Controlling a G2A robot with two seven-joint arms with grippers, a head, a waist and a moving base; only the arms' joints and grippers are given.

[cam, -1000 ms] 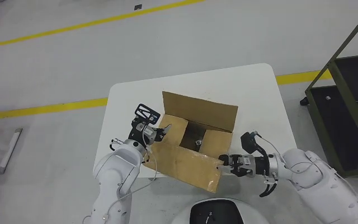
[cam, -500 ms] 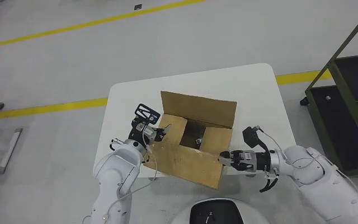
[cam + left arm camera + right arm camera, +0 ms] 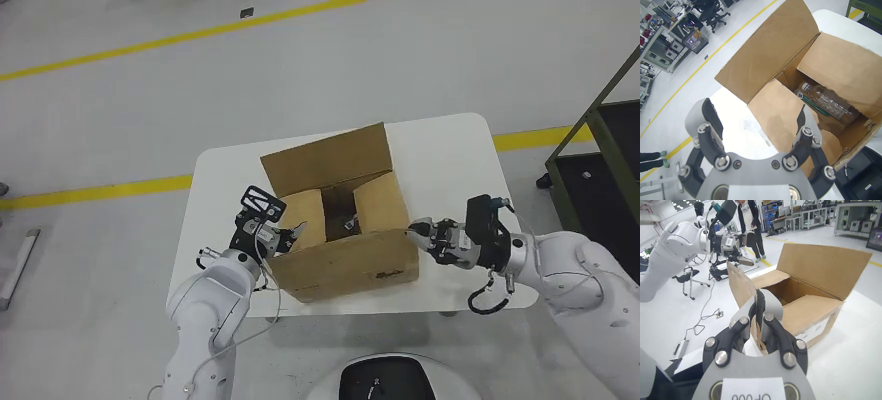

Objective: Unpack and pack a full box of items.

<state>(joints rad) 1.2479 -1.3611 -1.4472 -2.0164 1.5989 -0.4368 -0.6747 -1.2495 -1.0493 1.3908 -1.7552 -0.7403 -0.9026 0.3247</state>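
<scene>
An open brown cardboard box (image 3: 345, 265) stands in the middle of the white table (image 3: 450, 160), its long flaps raised. My right gripper (image 3: 413, 238) is shut on the end of the near long flap (image 3: 740, 285), holding it upright; the cardboard edge sits between the fingers (image 3: 761, 302). My left gripper (image 3: 756, 117) hovers open at the box's opposite end, one finger (image 3: 801, 116) over the short side flap (image 3: 776, 106). Inside the box lies a clear plastic bottle (image 3: 829, 104) beside a slim green item (image 3: 816, 108).
A dark green metal cart (image 3: 600, 180) stands off the table's right side. Bare tabletop (image 3: 455, 170) lies right of and behind the box. The left gripper (image 3: 742, 258) hangs just past the held flap's far end.
The near long flap, lying flat toward the robot before, now stands upright. My right gripper rose and moved away from the robot with it, and the box turned slightly. The left gripper stayed put.
</scene>
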